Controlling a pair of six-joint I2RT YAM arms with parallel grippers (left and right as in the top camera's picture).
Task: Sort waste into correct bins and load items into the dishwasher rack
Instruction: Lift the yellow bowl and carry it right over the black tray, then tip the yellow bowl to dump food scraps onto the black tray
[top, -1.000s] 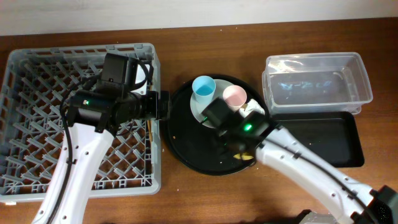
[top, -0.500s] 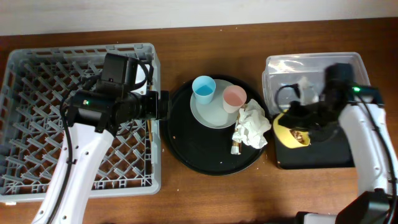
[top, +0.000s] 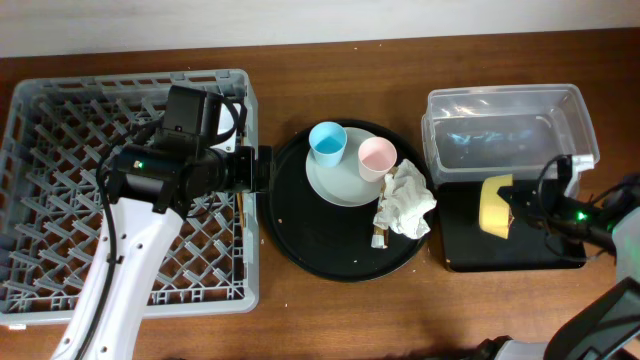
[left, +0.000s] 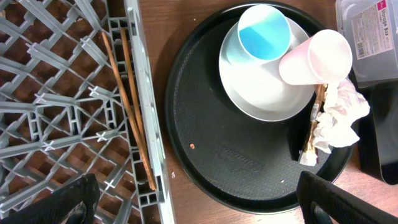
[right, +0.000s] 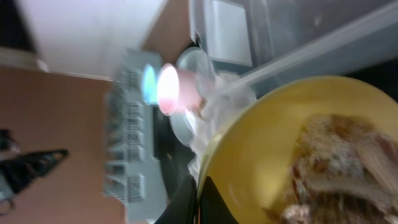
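Note:
My right gripper (top: 514, 206) is shut on the rim of the yellow bowl (top: 494, 205), held tipped on its side over the shallow black tray (top: 545, 247). In the right wrist view the bowl (right: 261, 155) still holds beige food scraps (right: 339, 171). The blue cup (top: 327, 141), pink cup (top: 377, 156) and pale plate (top: 340, 186) sit on the round black tray (top: 310, 240), with the white napkin (top: 405, 200) and brown wrapper (top: 380, 237) beside them. My left gripper (left: 199, 205) is open and empty over the grey rack's (top: 60, 110) right edge. The chopsticks (left: 134, 112) lie in the rack.
The clear tub (top: 500, 95) stands at the back right, just behind the shallow black tray. Bare wooden table shows between the rack and the round tray (left: 158, 37) and along the front edge.
My right arm carried the yellow bowl from the round tray to over the shallow black tray and tipped it on its side. The left arm has not moved.

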